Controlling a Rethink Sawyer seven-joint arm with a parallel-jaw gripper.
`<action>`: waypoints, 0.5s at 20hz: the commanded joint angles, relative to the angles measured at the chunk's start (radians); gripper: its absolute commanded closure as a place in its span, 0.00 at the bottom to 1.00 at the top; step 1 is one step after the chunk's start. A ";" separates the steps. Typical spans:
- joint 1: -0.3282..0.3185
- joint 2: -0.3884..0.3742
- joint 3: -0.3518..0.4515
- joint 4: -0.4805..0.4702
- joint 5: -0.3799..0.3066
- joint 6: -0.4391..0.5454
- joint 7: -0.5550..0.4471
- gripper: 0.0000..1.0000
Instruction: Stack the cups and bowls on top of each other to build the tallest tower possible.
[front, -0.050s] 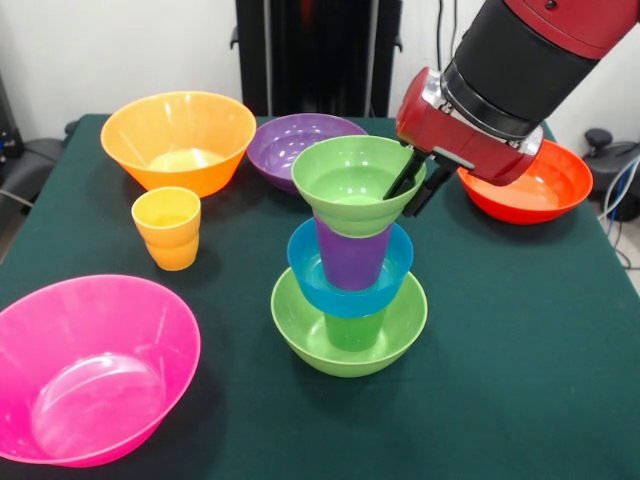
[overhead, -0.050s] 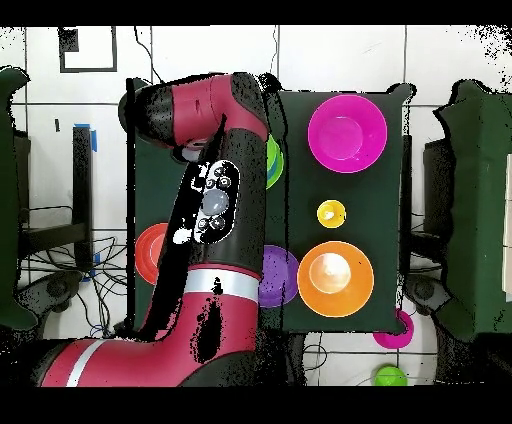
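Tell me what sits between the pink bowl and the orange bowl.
The yellow cup stands alone between the pink bowl and the orange bowl; the overhead view shows it best.

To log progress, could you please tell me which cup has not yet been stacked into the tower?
The yellow-orange cup: it stands alone on the table, beside the orange bowl; the green and purple cups sit in the tower.
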 joint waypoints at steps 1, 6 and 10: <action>0.015 -0.019 0.100 0.122 -0.023 0.048 -0.122 1.00; 0.013 -0.026 0.101 0.134 -0.022 0.067 -0.131 1.00; 0.011 -0.028 0.103 0.137 -0.022 0.072 -0.134 1.00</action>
